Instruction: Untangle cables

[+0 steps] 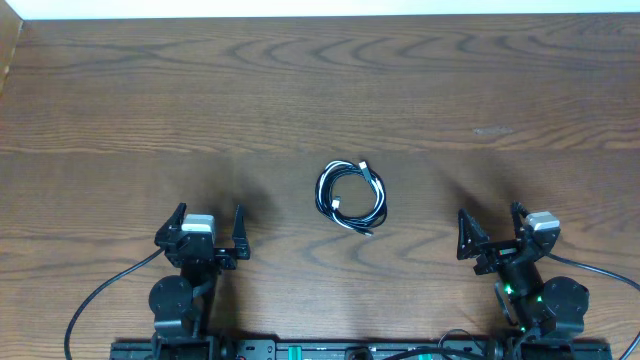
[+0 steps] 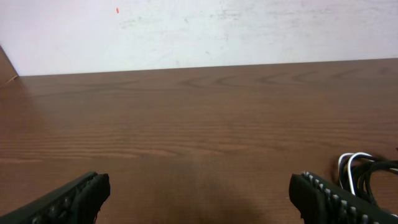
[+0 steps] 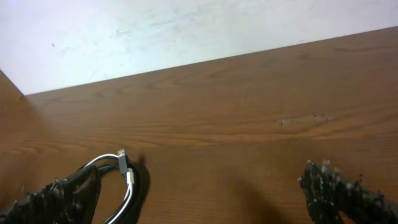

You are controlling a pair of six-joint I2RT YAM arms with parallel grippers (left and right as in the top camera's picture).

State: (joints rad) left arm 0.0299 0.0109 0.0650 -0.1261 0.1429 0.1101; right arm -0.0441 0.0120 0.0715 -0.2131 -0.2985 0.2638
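The cables lie coiled together in one small bundle of black and white cords at the middle of the wooden table. My left gripper rests near the front edge, to the bundle's lower left, open and holding nothing. My right gripper rests to the lower right, also open and holding nothing. In the left wrist view the coil shows at the right edge, beyond my right fingertip. The right wrist view has the cables at lower left, a USB plug sticking up, partly behind my left fingertip.
The brown wood-grain table runs to a pale wall at the back. Thicker black cords trail from the arm bases along the front edge. A small scuff marks the wood at right.
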